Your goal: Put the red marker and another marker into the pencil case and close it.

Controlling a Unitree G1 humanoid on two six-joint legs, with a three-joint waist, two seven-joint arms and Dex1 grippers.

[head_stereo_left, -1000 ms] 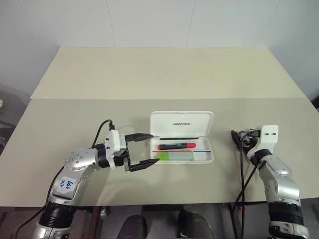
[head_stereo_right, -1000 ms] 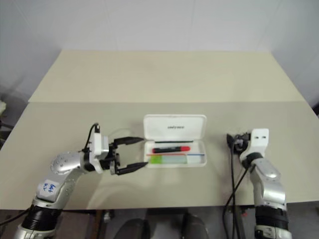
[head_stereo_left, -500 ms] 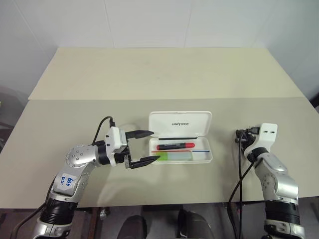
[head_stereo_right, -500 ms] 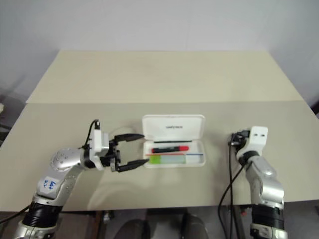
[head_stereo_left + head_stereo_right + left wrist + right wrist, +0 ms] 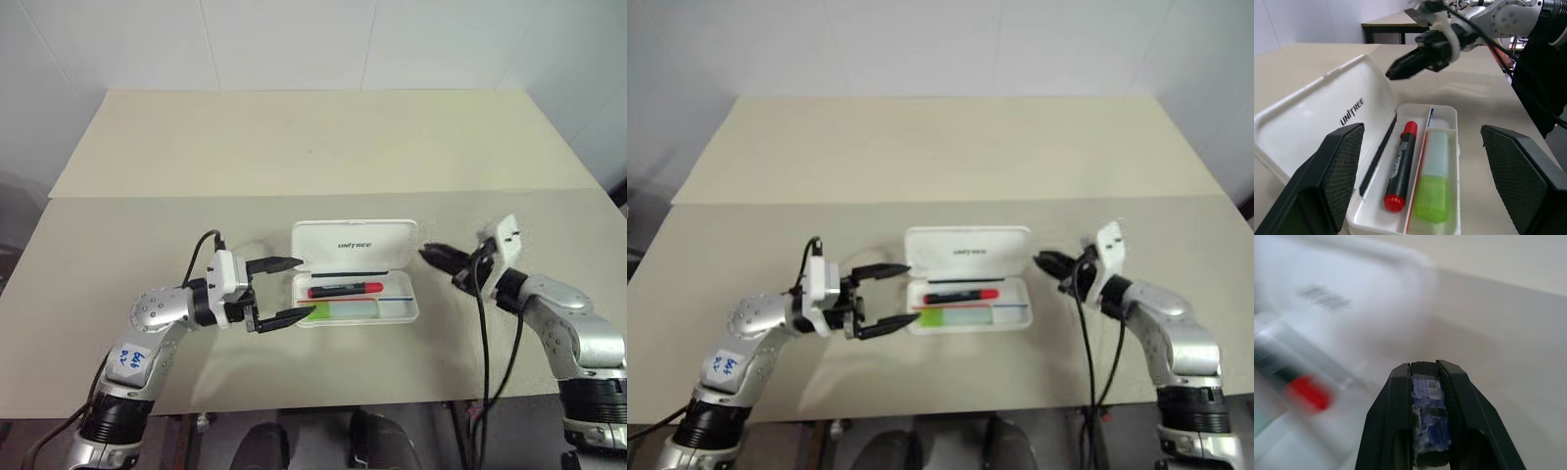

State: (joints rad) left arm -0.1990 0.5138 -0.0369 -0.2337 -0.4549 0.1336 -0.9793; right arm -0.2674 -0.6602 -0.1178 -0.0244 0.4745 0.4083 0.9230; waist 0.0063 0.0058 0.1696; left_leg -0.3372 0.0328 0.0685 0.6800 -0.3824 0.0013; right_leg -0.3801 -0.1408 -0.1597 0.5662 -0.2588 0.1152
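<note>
Both pens are already in the pencil case (image 5: 357,277) on the table (image 5: 294,147): the red marker (image 5: 345,289) sits in the back slot and the green highlighter (image 5: 341,310) in front, both lying lengthwise along the tray. So putting in a small blue item and then closing are left. The white lid stands open at the back. The right hand (image 5: 438,258) is pinched shut on the blue item, pointing at the lid's right corner from just beside it, so I'd say it's nearer for the flip. The left hand (image 5: 282,292) is wide open at the case's left end.
</note>
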